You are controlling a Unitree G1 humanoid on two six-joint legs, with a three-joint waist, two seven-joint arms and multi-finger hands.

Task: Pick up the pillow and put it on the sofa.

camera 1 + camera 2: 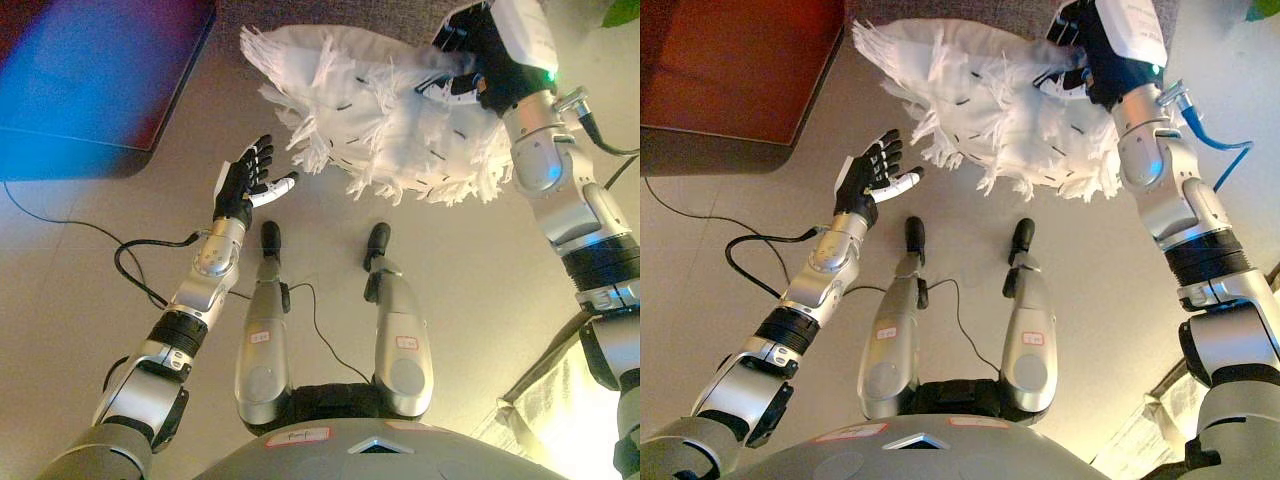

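The dark sofa (330, 15) edge runs along the top. Just below it the white fringed pillow (385, 115) hangs above the floor, pinched at its upper right corner by the right hand (468, 70). Left of the pillow, apart from it, the left hand (248, 180) is spread, holding nothing.

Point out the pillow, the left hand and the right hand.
pillow (380, 110), left eye view, its fringed middle.
left hand (243, 183), left eye view, its palm.
right hand (1090, 60), right eye view, its back, on the pillow.

beige floor (90, 290), dark table (730, 70) upper left
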